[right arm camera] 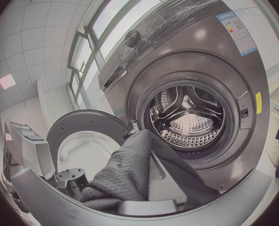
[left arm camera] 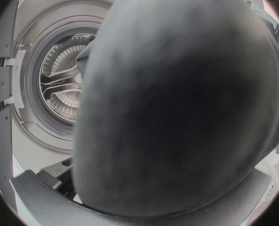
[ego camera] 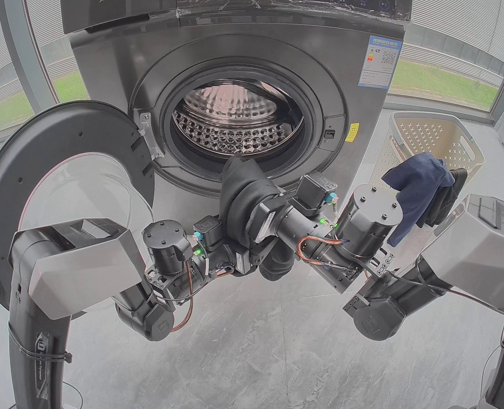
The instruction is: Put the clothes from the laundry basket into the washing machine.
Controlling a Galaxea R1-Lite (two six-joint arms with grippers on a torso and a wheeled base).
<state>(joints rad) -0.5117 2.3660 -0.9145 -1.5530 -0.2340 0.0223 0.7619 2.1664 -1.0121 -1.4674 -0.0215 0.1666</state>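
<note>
A dark grey knit garment [ego camera: 240, 191] hangs at the centre of the head view, just below the mouth of the grey front-loading washing machine [ego camera: 343, 58], held in the closed right gripper, with the left gripper [ego camera: 235, 259] wide open around the cloth. The round door [ego camera: 53, 137] stands open at the left. A white-and-blue label [ego camera: 379, 62] sits at the machine's upper right, with a small yellow sticker [ego camera: 352, 132] below it. At the right, a navy cloth [ego camera: 419, 186] hangs over the rim of the beige perforated laundry basket [ego camera: 433, 134].
</note>
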